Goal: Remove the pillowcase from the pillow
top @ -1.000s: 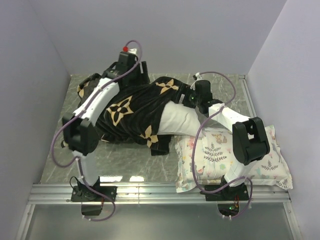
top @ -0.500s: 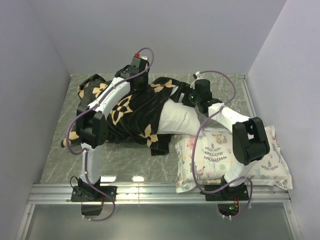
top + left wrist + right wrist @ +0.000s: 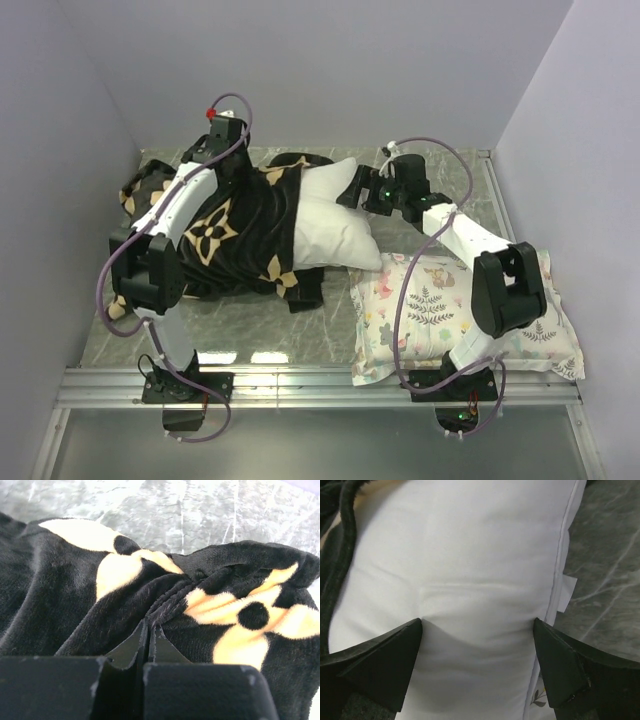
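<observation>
The pillowcase (image 3: 225, 235) lies bunched on the left half of the bench (image 3: 440, 180). It covers the left part of the pillow (image 3: 330, 225), whose bare white end sticks out to the right. The pillow's long axis runs roughly left to right across the bench, and the mouth of the case opens rightward. By my reading, the case has to slide off to the left, along that axis.

The left hand (image 3: 149, 630) is at the far-left part of the case, its jaws pressed together on a ridge of the black fabric. It is on the side the cloth must travel toward.

The right hand (image 3: 478, 625) is over the bare end near the small tag (image 3: 568, 592). It is spread wide, with its fingers (image 3: 395, 655) astride the pillow and denting it. I cannot tell whether they clamp it or only press down.

The floral pillow (image 3: 450, 310) lies just right of the white one, under the right arm.
</observation>
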Action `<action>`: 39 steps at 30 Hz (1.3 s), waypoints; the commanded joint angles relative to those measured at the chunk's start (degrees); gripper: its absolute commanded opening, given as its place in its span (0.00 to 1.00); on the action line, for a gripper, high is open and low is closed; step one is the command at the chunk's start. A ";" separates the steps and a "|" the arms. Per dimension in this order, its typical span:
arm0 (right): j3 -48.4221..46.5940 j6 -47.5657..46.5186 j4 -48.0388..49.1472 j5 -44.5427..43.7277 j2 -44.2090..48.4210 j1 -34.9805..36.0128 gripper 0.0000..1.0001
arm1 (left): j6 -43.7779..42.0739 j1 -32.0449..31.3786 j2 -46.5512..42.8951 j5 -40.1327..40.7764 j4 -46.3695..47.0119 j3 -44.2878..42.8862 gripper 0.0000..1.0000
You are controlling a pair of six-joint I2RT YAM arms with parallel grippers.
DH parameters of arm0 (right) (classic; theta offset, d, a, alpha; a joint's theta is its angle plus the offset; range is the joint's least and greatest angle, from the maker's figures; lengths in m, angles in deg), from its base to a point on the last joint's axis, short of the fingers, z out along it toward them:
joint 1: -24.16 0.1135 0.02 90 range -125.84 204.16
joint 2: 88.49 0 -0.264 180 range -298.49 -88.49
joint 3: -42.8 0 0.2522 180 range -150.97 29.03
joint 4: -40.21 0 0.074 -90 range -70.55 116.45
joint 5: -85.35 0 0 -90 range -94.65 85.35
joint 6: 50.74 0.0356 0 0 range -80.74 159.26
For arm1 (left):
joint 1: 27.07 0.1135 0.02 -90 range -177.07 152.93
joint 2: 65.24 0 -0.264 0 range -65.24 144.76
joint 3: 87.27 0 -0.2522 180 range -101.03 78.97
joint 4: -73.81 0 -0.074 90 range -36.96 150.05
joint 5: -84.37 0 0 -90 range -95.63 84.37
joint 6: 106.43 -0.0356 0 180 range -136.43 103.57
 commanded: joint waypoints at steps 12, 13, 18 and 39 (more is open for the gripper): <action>-7.79 4.35 3.69 20.89 -11.94 0.08 1.00 | 1.68 -1.07 -2.48 0.65 6.58 5.23 0.00; -8.49 6.10 5.36 21.86 -12.92 0.34 1.00 | 1.59 -1.34 -2.39 0.22 6.75 5.40 0.00; -16.39 4.36 -1.81 16.95 -17.67 1.66 0.79 | 1.33 -1.87 -2.04 0.12 6.32 4.44 0.00; -15.36 -1.09 -17.57 -11.71 3.51 -13.45 0.00 | 9.15 24.50 -14.35 -3.11 7.54 10.76 0.00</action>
